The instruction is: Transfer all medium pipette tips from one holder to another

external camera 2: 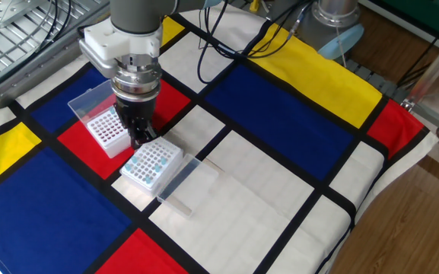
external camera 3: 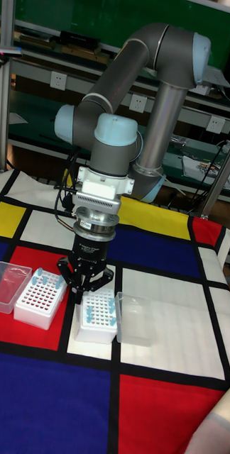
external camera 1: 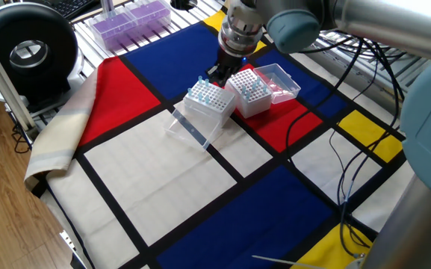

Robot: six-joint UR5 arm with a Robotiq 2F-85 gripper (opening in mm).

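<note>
A UR5 arm is shown above a cloth of red, blue, yellow and white blocks (external camera 2: 280, 190), on which two white tip racks stand side by side. The gripper (external camera 3: 84, 291) is held low between the two racks, pointing straight down. Its jaws are seen closed in the tall fixed view, but whether a tip is held between them cannot be told.

The medium pipette tips (external camera 3: 101, 309), with light-blue tops, are seated in the nearer rack (external camera 2: 152, 164), whose clear lid is hinged open beside it. One tip (external camera 1: 201, 81) is seen standing higher than the rest at that rack's corner. The other rack (external camera 2: 105, 131), showing reddish holes, stands just beside it, also with its lid open.

The step in hand is judged to be a push against the blue-tipped rack's edge. Further pushing of the rack across the cloth is called for next.
</note>
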